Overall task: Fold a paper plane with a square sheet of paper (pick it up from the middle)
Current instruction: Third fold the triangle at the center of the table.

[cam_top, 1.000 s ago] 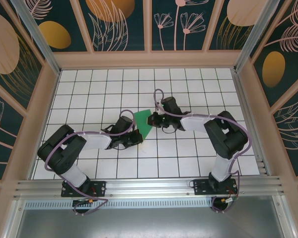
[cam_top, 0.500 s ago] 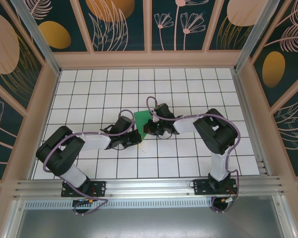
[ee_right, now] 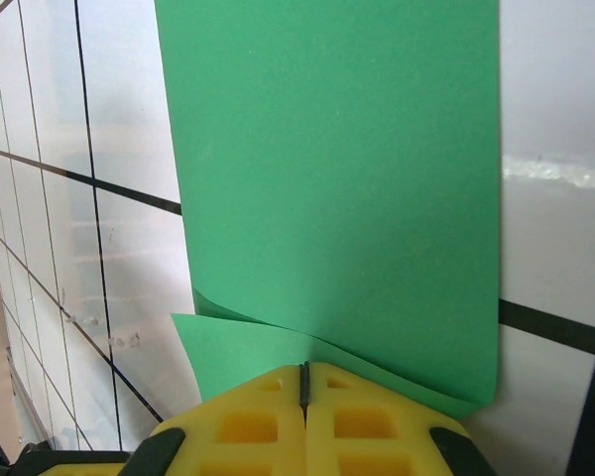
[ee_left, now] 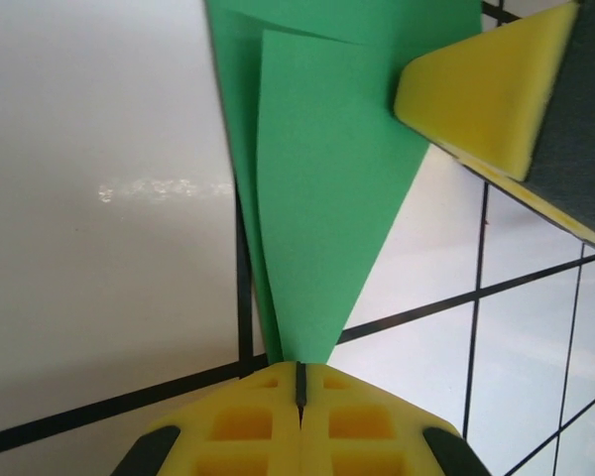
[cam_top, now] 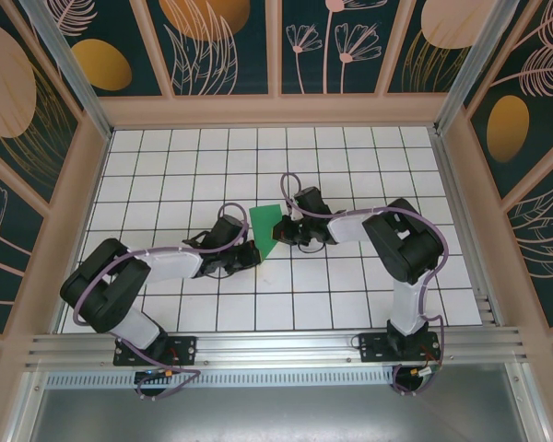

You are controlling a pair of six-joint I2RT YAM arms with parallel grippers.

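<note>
Two grippers meet near the middle of the white gridded table [cam_top: 166,166] in the top view. The left gripper [cam_top: 254,255] is at the near, pointed end of the green paper sheet [cam_top: 264,224]. The right gripper [cam_top: 281,233] is at the sheet's right edge. The sheet is a narrow creased shape, broad at the far end and tapering towards the arms.

At the left wrist, the left gripper [ee_left: 300,392] has its yellow pads pressed together, with the narrow tip of the sheet [ee_left: 327,198] pinched between them. Overlapping layers of paper fan out beyond the tip. A yellow pad [ee_left: 486,94] of the right gripper touches the sheet at the upper right.

At the right wrist, the right gripper [ee_right: 304,382] is clamped on the near edge of the sheet [ee_right: 347,169]. There, a lower flap curls out beneath the broad, flat upper layer.
</note>
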